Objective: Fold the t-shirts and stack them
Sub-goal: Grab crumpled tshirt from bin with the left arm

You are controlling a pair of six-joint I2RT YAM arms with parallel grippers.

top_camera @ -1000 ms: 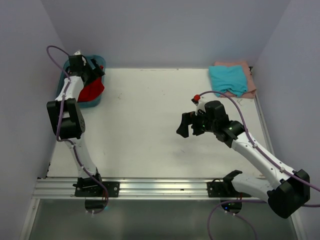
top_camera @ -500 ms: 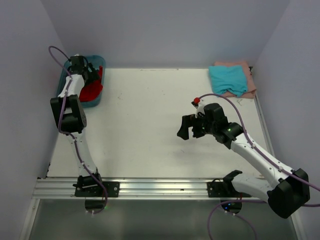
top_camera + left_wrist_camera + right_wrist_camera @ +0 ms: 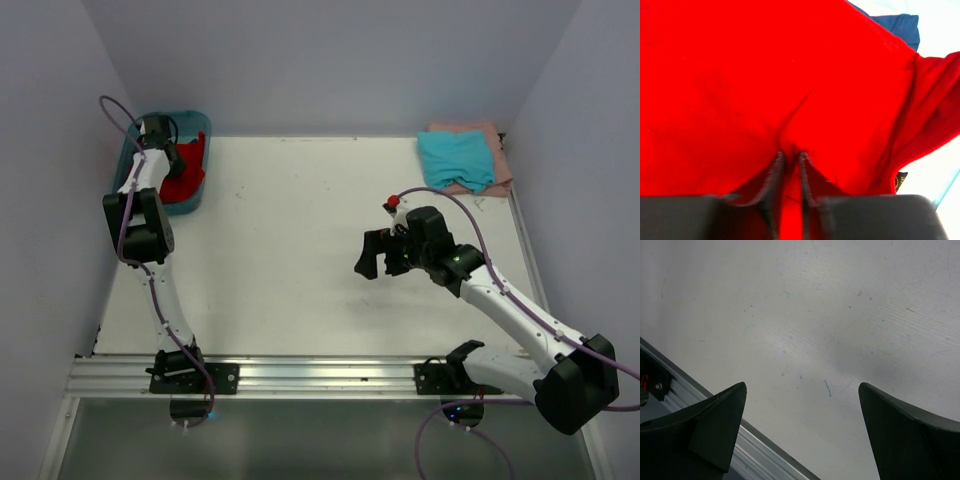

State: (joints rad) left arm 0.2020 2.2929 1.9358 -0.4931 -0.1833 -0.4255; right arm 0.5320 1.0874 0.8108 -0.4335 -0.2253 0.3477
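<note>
I'm on the top cam. The left arm is stretched up to the teal tub (image 3: 198, 122) at the 10 o'clock corner of the table (image 3: 300, 220). The left gripper (image 3: 163, 152) points down into the tub, right on the red t-shirt (image 3: 186, 172). That shirt is bunched up in the tub, w/ some of it up against the tub's 3 o'clock wall. On the left wrist cam the red t-shirt (image 3: 765, 75) fills almost the whole pic. The left gripper (image 3: 790, 156) is narrow, its two black fingers (image 3: 775, 172) nearly together, and a fold of red cloth is pinched btw them. At 1 o'clock in that pic a bit of the dark blue t-shirt (image 3: 900, 27) peeks out from behind the red one. The right gripper (image 3: 378, 255) hangs over the table a little to the 3 o'clock side of the middle, well apart from the tub. On the right wrist cam the right gripper (image 3: 802, 385) is wide, and I see only scuffed white table (image 3: 815, 315) btw its fingers, w/ the metal rail (image 3: 765, 450) at 7 o'clock. At the table's 1 o'clock corner the teal t-shirt (image 3: 455, 158) lies folded on top of the pink t-shirt (image 3: 480, 130). The pink sticks out at the stack's 12 and 3 o'clock sides.
</note>
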